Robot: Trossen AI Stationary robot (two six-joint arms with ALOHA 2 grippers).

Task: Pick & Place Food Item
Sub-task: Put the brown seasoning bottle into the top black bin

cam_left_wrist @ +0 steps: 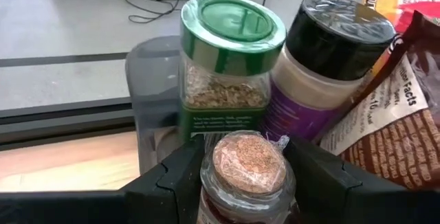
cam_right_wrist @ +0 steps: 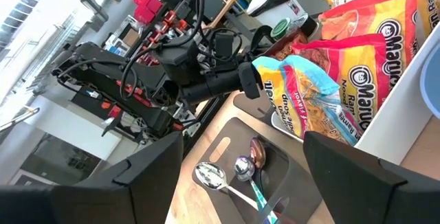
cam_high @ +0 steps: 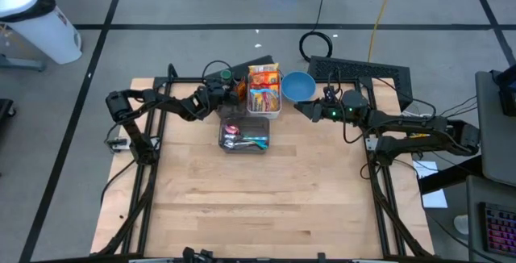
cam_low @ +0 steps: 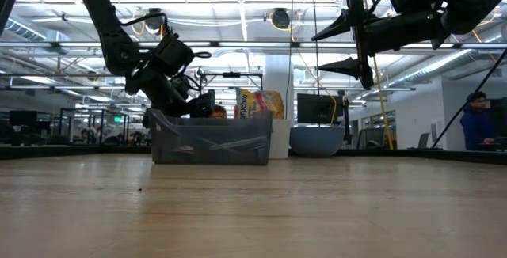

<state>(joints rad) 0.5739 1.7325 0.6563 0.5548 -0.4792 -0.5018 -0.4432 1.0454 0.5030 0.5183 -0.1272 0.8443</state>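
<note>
Left wrist view: left end effector (cam_left_wrist: 240, 176) clamped around cork-topped jar (cam_left_wrist: 246, 172); right end effector (cam_high: 305, 106), jaws apart, raised in front of blue bowl (cam_high: 295, 85).

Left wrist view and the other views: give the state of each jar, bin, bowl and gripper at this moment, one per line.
left gripper: shut on the cork-topped jar.
cork-topped jar: corked, upright, between the fingers.
green-lidded jar: lid on, upright.
black-lidded jar: lid on, upright.
snack bin: filled with snack packets.
clear tray: holds spoons.
blue bowl: upright, looks empty.
right gripper: open, raised, holding nothing.
</note>
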